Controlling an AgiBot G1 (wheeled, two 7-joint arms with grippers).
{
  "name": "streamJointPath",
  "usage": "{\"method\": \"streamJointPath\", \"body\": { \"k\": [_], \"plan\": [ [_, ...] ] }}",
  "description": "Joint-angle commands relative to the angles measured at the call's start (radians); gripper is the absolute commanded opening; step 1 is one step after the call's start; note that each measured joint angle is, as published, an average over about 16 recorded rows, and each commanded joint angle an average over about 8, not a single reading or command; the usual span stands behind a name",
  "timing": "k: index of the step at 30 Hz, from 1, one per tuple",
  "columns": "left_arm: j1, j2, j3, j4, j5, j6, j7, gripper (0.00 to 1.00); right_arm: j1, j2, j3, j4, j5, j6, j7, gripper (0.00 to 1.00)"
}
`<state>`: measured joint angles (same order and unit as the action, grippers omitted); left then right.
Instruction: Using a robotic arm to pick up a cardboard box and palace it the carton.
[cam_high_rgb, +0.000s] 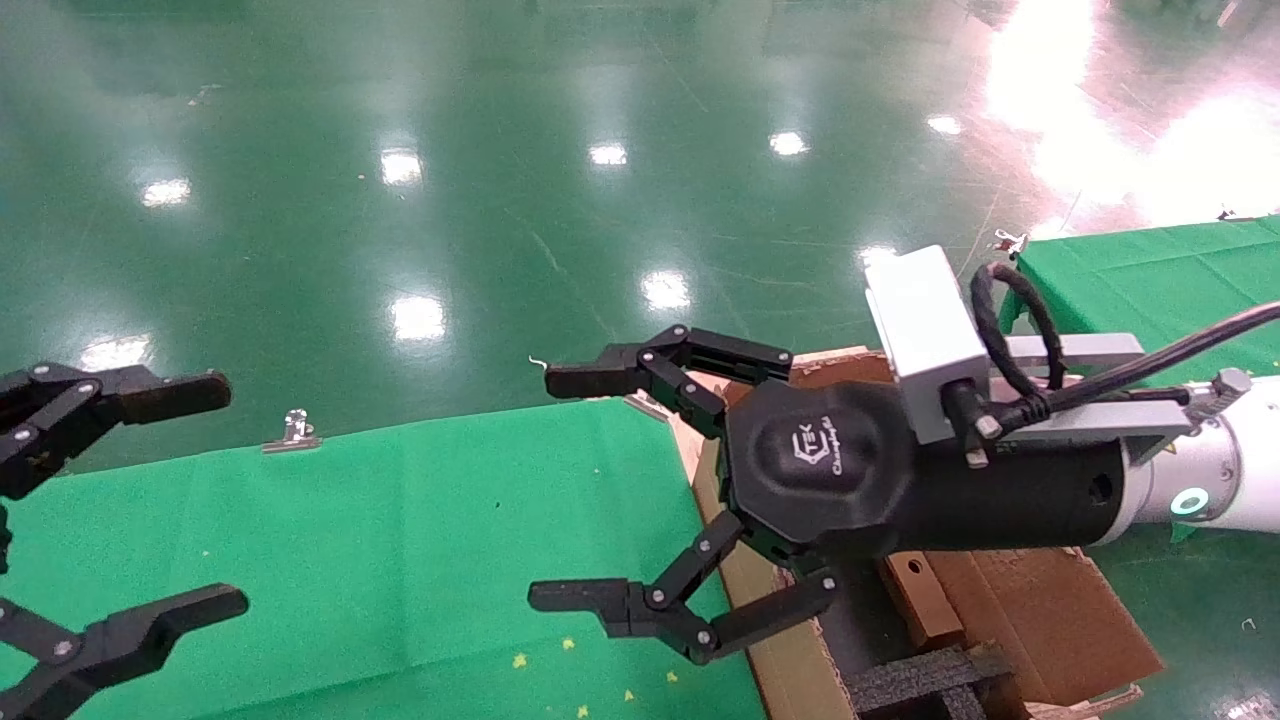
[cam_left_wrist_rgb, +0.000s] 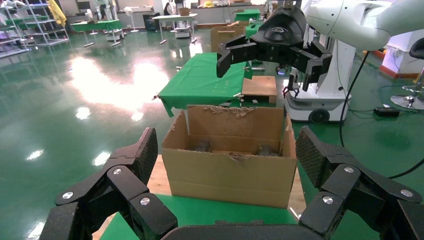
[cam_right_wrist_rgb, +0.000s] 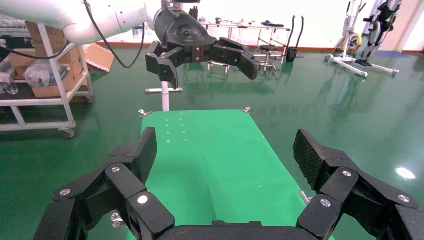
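Meanwhile, our right gripper (cam_high_rgb: 570, 490) hovers wide open and empty beside the carton (cam_left_wrist_rgb: 230, 160), where the light, stiff cardboard box (cam_high_rgb: 920, 595) lies, best pinched across its long sides.

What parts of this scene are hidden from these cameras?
- Carton: in the head view the right gripper and its arm cover most of the inside, and the bottom edge cuts it off.
- Cardboard box: only a strip shows below the arm.
- Left gripper: its body is cut off by the head view's left edge.
- Carton floor: the front wall hides it in the left wrist view.
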<state>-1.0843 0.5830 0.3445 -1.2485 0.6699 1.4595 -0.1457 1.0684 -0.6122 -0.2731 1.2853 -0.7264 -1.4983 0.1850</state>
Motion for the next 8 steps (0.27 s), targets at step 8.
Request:
{"method": "streamJointPath", "body": {
  "k": [8],
  "plan": [
    [0.0, 0.0, 0.0, 0.0, 0.0, 0.0, 0.0, 1.0, 0.004, 0.001, -0.005, -0.001, -0.003, 0.002, 0.003, 1.0]
  ]
}}
